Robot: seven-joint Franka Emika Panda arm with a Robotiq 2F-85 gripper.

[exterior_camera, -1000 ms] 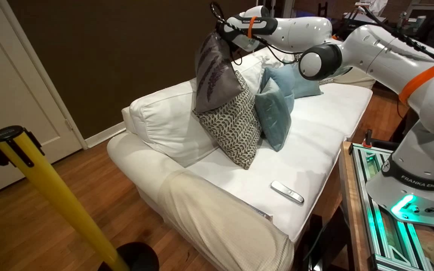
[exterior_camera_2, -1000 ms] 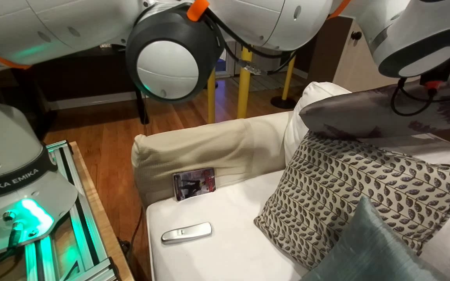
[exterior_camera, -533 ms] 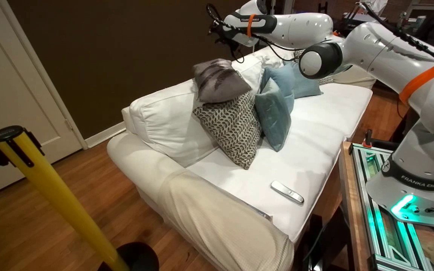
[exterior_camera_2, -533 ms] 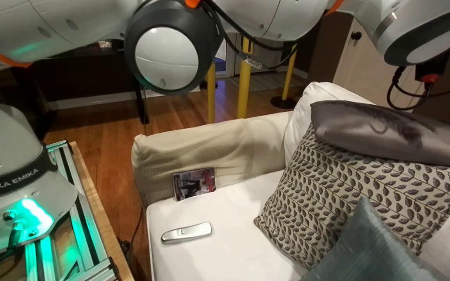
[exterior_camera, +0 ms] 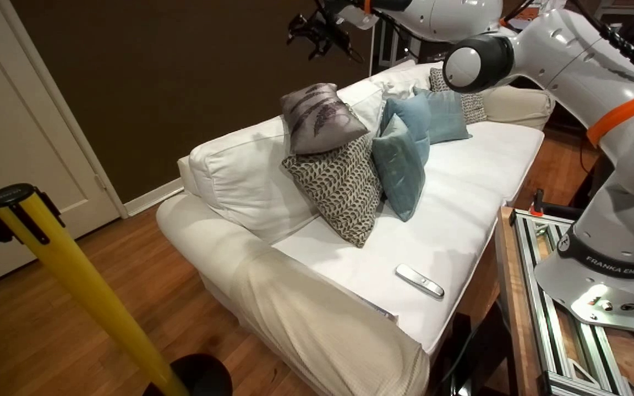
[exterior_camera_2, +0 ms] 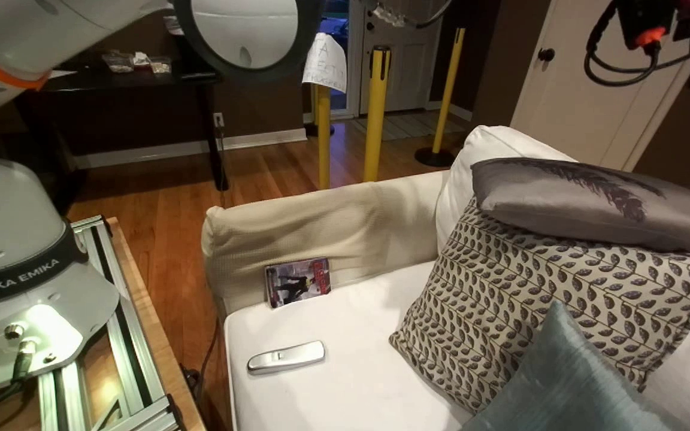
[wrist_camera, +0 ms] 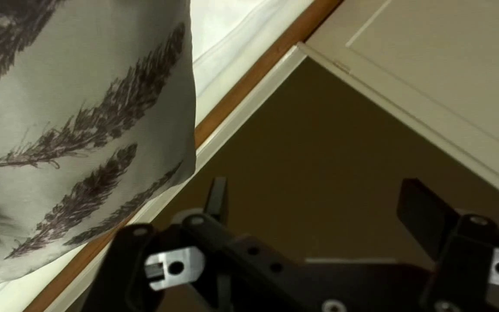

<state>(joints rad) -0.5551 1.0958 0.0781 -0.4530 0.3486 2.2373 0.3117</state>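
Base light (exterior_camera_2: 56, 330) glaring white; brown wall (exterior_camera: 185, 82) dim; fingers (wrist_camera: 422, 212) slightly blurred.

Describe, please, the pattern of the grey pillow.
The grey pillow has dark, feathery sprigs; the wrist view shows them best.

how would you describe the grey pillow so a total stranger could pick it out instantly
Start at the long white sofa and find the leaf-patterned cushion propped at a slant beside the blue cushions. The grey pillow lies across that cushion's top edge. Unlike the small leaf rows beneath it and the plain-looking blue ones nearby, it carries big, dark, feathery sprigs on shiny fabric.
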